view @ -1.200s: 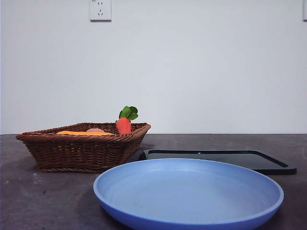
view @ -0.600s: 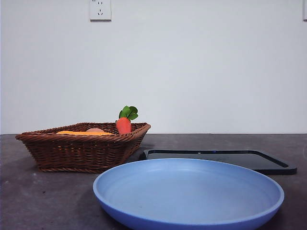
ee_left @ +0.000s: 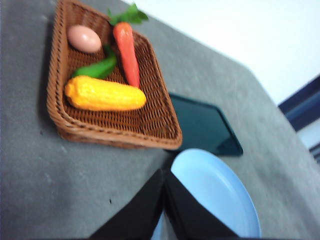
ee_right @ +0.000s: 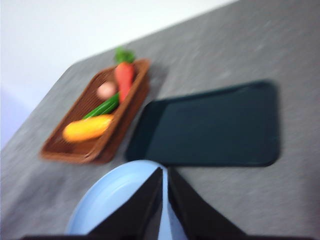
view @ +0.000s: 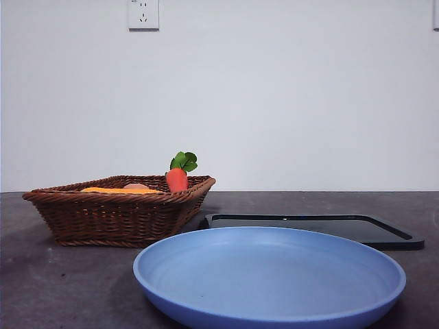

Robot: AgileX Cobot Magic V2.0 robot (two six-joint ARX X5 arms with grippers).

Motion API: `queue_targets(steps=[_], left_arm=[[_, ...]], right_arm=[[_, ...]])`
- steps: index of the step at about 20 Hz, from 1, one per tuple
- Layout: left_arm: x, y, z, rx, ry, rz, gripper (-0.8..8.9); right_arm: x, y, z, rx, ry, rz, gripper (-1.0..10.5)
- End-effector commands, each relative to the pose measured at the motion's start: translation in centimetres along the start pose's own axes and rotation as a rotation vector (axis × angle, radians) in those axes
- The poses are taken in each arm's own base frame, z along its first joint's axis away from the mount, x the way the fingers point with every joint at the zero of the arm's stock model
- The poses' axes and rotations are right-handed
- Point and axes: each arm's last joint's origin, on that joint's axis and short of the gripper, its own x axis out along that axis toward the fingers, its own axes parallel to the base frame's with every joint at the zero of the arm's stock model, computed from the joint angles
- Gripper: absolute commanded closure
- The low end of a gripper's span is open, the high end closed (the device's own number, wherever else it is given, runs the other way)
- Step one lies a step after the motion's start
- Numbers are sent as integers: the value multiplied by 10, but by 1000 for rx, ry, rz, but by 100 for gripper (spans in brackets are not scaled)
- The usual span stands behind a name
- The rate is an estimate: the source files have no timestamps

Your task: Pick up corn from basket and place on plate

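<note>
The corn [ee_left: 105, 95] lies flat in the basket [ee_left: 115, 135], untouched, since both the left gripper [ee_left: 164, 176] and right gripper [ee_right: 164, 175] hover high with jaws pressed together, nothing held.

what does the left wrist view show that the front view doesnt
Only the left wrist view shows the basket's full contents from above: the whole corn lying on the weave, a green pod-shaped item, the whole length of the carrot, the pinkish egg-shaped item, and the left gripper, its fingers shut.

Only the front view shows the wall outlet and the basket's side wall at table height; the corn is just a yellow sliver above the rim.

Both show the basket, the plate with nothing on it, and the black tray.
</note>
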Motion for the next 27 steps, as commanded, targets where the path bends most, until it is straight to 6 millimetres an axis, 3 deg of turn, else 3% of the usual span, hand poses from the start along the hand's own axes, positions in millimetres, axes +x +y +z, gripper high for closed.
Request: queue_targets(steps=[1,10,19,21,24,27], left_arm=[[-4,-9,10,80,40,-38,809],[-12,-25,31,122,181,-38,809],[-11,-27,35,126,244,-44,807],[-11,-27,35,121,243,-44,721],[-11,-27,35,113,244,-43,427],[-11,-27,35,100,244,-44,405]], right_arm=[[-3,12,15,-13,32,59,945],[-1,29,35,-73,317,90,945],[6,32,33,-121,464,99,945],[6,32,33,-120,464,99,870],[7,32,33,-110,469,95,633],[15,29,34,-85,498,86,632]])
